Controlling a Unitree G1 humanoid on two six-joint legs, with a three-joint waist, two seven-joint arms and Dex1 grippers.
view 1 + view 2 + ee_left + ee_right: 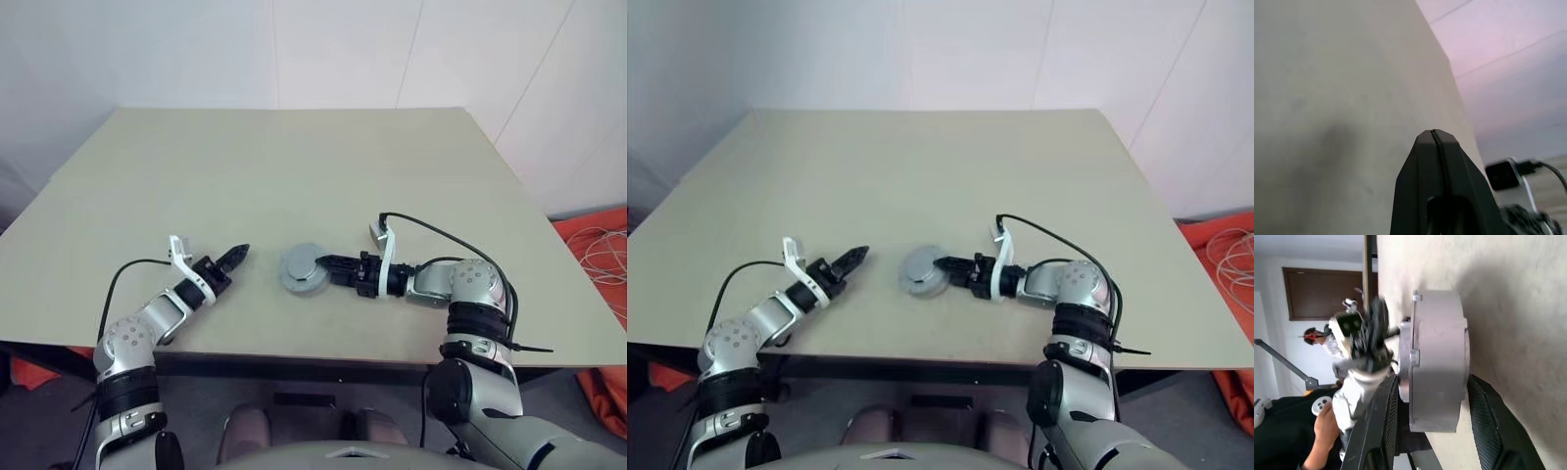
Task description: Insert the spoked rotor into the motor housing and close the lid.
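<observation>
Closed motor assembly gripped by the right gripper on a beige table.

The table [294,166] spans the scene. Near its front edge, at the centre, the round silver motor housing [302,269] with the lid [1405,362] on it is clamped between the right gripper's [320,262] fingers [1493,431], one on each flat face. The left gripper [236,257] hangs to the left, apart from it, fingers pressed together and holding nothing. A person's hand [1325,423] appears behind, in the right wrist view.
</observation>
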